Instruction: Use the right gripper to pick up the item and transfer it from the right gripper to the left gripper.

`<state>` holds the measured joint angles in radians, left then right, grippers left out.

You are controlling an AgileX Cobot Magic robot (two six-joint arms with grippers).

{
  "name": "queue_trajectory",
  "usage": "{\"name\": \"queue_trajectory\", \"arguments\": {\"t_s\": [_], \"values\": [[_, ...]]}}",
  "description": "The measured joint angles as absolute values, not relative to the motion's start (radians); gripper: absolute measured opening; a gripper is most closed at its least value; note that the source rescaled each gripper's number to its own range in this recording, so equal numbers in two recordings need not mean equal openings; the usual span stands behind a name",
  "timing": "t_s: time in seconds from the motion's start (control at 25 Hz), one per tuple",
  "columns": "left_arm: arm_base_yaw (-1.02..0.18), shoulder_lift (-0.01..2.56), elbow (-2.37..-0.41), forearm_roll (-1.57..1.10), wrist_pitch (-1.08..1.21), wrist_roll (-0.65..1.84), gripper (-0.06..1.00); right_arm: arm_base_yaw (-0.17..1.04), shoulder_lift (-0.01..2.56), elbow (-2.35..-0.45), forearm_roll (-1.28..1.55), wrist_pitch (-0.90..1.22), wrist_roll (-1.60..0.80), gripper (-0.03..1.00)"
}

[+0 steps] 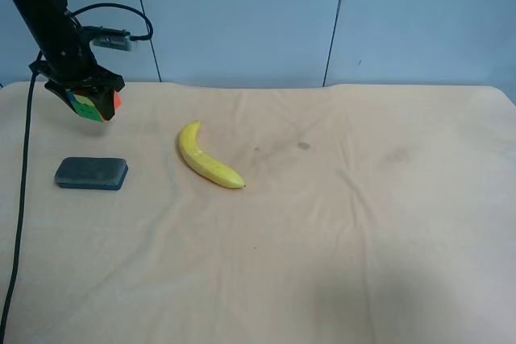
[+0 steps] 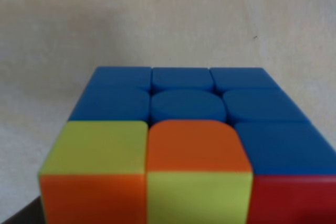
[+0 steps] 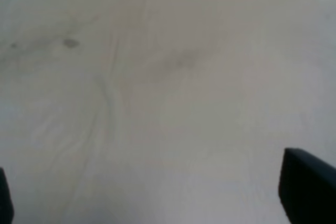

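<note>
The puzzle cube (image 1: 87, 106) hangs above the table at the far left of the exterior high view, held by the boxy black gripper (image 1: 95, 96) of the arm at that view's left. The left wrist view shows the cube (image 2: 186, 129) close up, with blue, orange, yellow-green and red squares, so this is my left gripper, shut on it. My right gripper (image 3: 155, 195) shows only as two dark fingertips (image 3: 307, 190) set far apart over bare cloth. It is open and empty. It is out of sight in the exterior high view.
A yellow banana (image 1: 206, 159) lies on the beige cloth-covered table (image 1: 363, 223), left of centre. A dark grey-green rectangular block (image 1: 91, 173) lies below the held cube. A black cable (image 1: 20, 199) runs down the left edge.
</note>
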<state>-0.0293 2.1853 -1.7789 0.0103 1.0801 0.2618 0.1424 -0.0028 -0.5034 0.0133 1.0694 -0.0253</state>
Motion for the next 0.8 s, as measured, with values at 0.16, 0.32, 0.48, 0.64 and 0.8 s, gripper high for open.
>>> {"name": "queue_trajectory", "arguments": {"t_s": [0.16, 0.32, 0.48, 0.64, 0.8], "values": [[-0.029, 2.185, -1.779, 0.020, 1.074, 0.272, 0.00, 0.142, -0.003, -0.503, 0.013, 1.069, -0.025, 1.00], [-0.029, 2.185, -1.779, 0.022, 1.073, 0.277, 0.00, 0.142, -0.003, -0.503, 0.013, 1.069, -0.025, 1.00], [-0.029, 2.185, -1.779, 0.025, 1.067, 0.277, 0.03, 0.142, -0.003, -0.503, 0.013, 1.069, -0.025, 1.00], [-0.029, 2.185, -1.779, 0.030, 1.065, 0.277, 0.81, 0.142, -0.003, -0.503, 0.013, 1.069, -0.025, 1.00], [-0.029, 2.185, -1.779, 0.030, 1.065, 0.277, 0.97, 0.142, -0.003, -0.503, 0.013, 1.069, -0.025, 1.00]]}}
